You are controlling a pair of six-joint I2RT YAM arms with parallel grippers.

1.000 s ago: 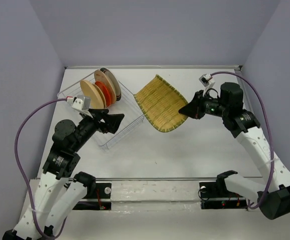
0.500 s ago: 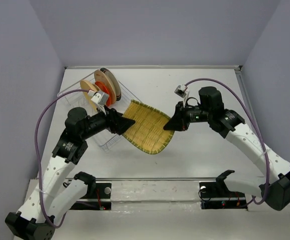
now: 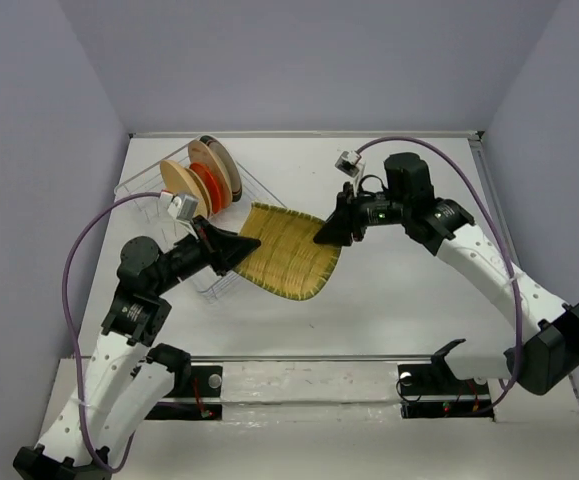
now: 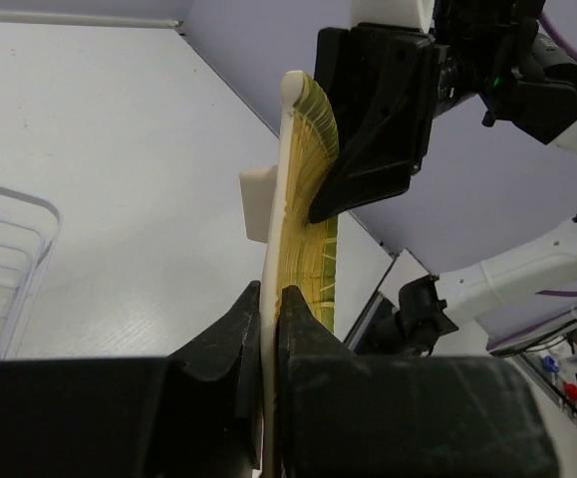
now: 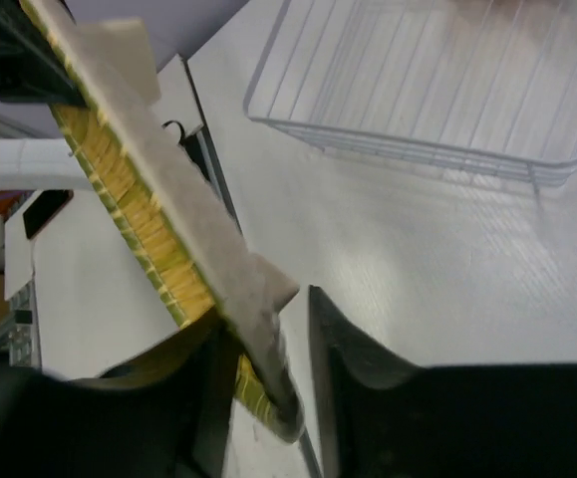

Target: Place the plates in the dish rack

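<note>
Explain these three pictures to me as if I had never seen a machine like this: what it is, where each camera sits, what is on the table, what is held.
These are two robot arms bolted at the near edge of a white table. Each ends in two fingers that pinch.

The wide picture comes from a camera above and behind the arms. The other two come from cameras on the wrists, looking along each arm's own fingers.

At the far left stands a white wire dish rack, with round cream, tan and orange-red plates upright in it.

Between the arms is a squarish yellow woven-look plate. The left fingers pinch one edge and the right fingers sit around the opposite edge, so both arms appear to hold it, next to the rack.
</note>
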